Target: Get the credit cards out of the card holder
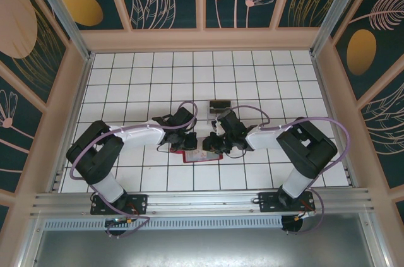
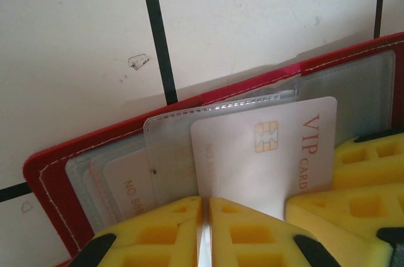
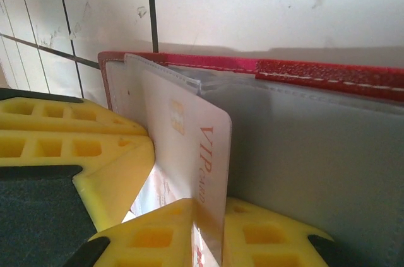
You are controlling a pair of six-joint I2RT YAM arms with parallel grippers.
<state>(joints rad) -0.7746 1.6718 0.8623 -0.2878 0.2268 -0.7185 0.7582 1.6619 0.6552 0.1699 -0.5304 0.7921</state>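
The red card holder [image 2: 45, 182] lies open on the tabletop [image 2: 252, 14], a pale card [image 2: 128, 186] inside one sleeve. The white VIP card [image 3: 189, 134] (sticking out of the sleeves) is between the right gripper's part-open fingers. The left gripper [image 2: 203, 210] is pinched together alongside.

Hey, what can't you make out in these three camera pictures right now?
Top view: card holder mostly covered by the left gripper and right gripper; cards too small.
Left wrist: sleeved card's number cut off by left fingers.
Right wrist: VIP card's small print blurred, bottom hidden between right fingers.
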